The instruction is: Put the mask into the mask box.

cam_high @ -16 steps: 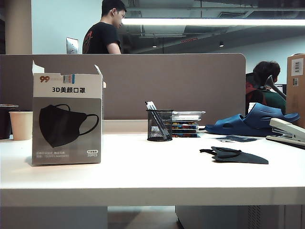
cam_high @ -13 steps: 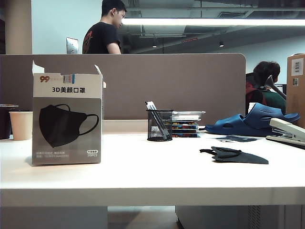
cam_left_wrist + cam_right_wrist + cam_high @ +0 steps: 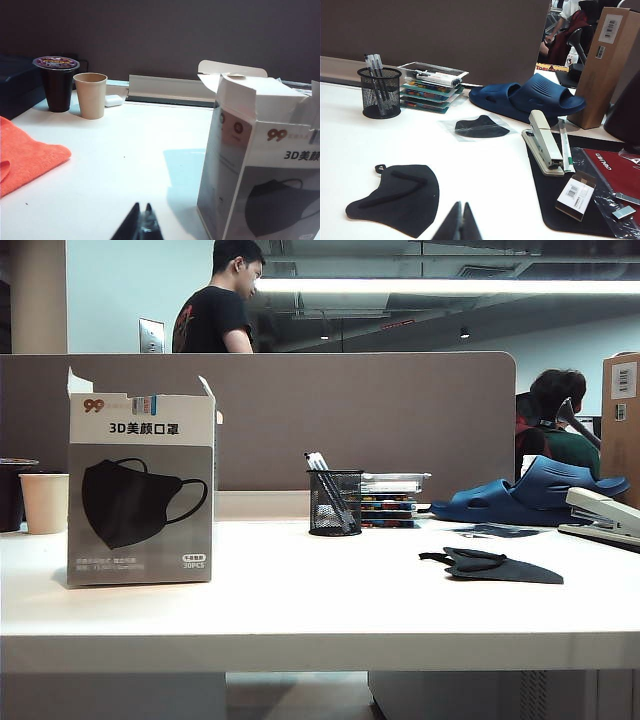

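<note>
Two grippers, both empty and with fingers pressed together. The left gripper (image 3: 141, 225) shows only as dark fingertips at the edge of its wrist view, well above the white table (image 3: 300, 610), short of the mask box (image 3: 141, 490). The mask box stands upright on the left part of the table in the exterior view, top flaps open, printed black mask picture and red "99" facing the camera. Behind it on the left are a paper cup (image 3: 90, 95) and a dark cup with a printed lid (image 3: 58, 82), standing side by side; an orange cloth (image 3: 27, 160) lies on the table nearer the left gripper. The right gripper (image 3: 458, 222) shows as closed dark tips well above the table, away from the mask (image 3: 400, 197) and not touching it. The mask lies flat on the right part of the table, well apart from the mask box, not in it. Beyond it: a mesh pen holder (image 3: 380, 92), a stack of clear trays (image 3: 431, 87), a second dark mask in a clear wrapper (image 3: 479, 127), blue slippers (image 3: 530, 100), a stapler (image 3: 544, 142), a brown cardboard box (image 3: 605, 65).
</note>
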Controlling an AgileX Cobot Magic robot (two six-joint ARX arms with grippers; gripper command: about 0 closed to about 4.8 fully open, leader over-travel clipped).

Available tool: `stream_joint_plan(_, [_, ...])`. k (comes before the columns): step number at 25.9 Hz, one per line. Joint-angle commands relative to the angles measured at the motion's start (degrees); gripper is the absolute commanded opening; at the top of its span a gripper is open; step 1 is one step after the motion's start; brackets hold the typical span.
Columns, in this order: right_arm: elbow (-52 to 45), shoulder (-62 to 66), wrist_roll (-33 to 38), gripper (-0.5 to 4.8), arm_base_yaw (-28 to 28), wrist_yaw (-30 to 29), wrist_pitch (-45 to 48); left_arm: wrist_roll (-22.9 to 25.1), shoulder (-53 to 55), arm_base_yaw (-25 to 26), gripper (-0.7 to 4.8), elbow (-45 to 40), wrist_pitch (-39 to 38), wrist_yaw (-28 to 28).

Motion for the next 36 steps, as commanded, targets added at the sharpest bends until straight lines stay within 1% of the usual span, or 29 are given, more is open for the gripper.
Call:
stream_joint_plan(1, [1.2,-0.3,0.3,-0.08,0.0,-0.1,1.0,0.0,0.0,0.1,-0.06,0.3,0.7,0.0])
stream_joint_plan(3, [3.3,-0.3,2.1,-0.09,0.0,-0.1,-1.4,0.0,0.0,0.0,-0.06,0.3,0.7,1.0])
stream_joint_plan(5, [6.6,-0.2,2.8,-0.09,0.0,0.0,-6.0,0.0,0.0,0.0,-0.06,0.3,0.7,5.5])
stream_joint_plan(6, [7.9,-0.2,2.8,-0.09,0.0,-0.1,-7.9,0.0,0.0,0.0,-0.06,0.4,0.7,8.2])
stream_joint_plan(7, [10.1,-0.1,2.9,-0.09,0.0,-0.1,-10.6,0.0,0.0,0.0,-0.06,0.4,0.7,13.2])
stream_joint_plan(8, [11.6,-0.1,3.1,-0.09,0.0,-0.1,-12.4,0.0,0.0,0.0,-0.06,0.4,0.7,15.3])
stream_joint_plan(10, [17.4,1.4,5.9,-0.09,0.0,-0.3,-19.1,0.0,0.0,0.0,-0.06,0.5,0.7,23.9])
stream_joint_plan(11, [18.8,2.3,6.2,-0.09,0.0,-0.5,-20.7,0.0,0.0,0.0,-0.06,0.6,0.7,26.6])
stream_joint_plan(14, [24.0,6.4,6.3,-0.09,0.0,-3.1,-25.5,0.0,0.0,0.0,-0.06,1.3,0.7,32.2])
stream_joint_plan(16, [28.1,10.7,6.3,-0.09,0.0,-5.3,-28.5,0.0,0.0,0.0,-0.06,2.1,0.5,33.5])
stream_joint_plan(18, [32.7,15.8,6.3,-0.09,0.0,-7.1,-32.0,-0.2,0.0,0.0,-0.06,3.1,0.1,33.5])
stream_joint_plan(19, [37.0,20.9,6.3,-0.09,0.0,-8.1,-35.4,-0.2,0.0,0.0,-0.06,4.2,-0.6,33.4])
stream_joint_plan(22, [43.9,29.4,6.3,-0.09,0.0,-10.4,-40.3,-0.1,0.0,0.0,-0.06,6.5,-4.7,33.7])
stream_joint_plan(24, [48.8,34.9,6.3,-0.08,0.0,-12.3,-43.7,0.1,0.0,0.0,-0.06,8.1,-8.2,35.1])
stream_joint_plan(25, [51.3,38.2,6.3,0.0,0.0,-13.4,-45.4,0.1,0.0,0.0,-0.06,8.9,-9.8,35.8])
stream_joint_plan(26, [53.3,40.8,6.3,0.15,0.0,-14.3,-46.5,0.1,0.0,0.0,-0.06,9.5,-10.8,36.4])
stream_joint_plan(28, [59.7,50.9,6.3,1.36,0.0,-17.0,-48.5,0.1,0.0,0.0,-0.06,11.3,-13.1,40.0])
stream_joint_plan(29, [60.8,53.1,6.3,1.72,0.0,-17.0,-48.5,0.1,0.0,0.0,-0.06,11.6,-13.2,41.2])
stream_joint_plan(30, [62.1,55.8,6.3,2.28,0.0,-17.0,-48.5,0.1,0.0,0.0,-0.06,12.0,-13.8,42.0])
stream_joint_plan(32, [65.3,64.6,7.7,4.58,0.0,-16.7,-48.3,0.1,0.0,0.0,-0.06,13.1,-16.2,42.5])
stream_joint_plan(33, [66.1,67.1,8.4,4.79,0.0,-16.5,-48.1,0.1,0.0,0.0,-0.06,13.1,-16.3,42.5])
stream_joint_plan(34, [66.9,71.1,8.7,4.79,0.0,-16.6,-47.5,0.1,0.0,0.0,-0.06,13.1,-16.3,42.4])
stream_joint_plan(36, [67.1,75.1,8.9,4.79,0.0,-16.6,-45.5,0.1,0.0,0.0,-0.06,13.1,-16.2,42.4])
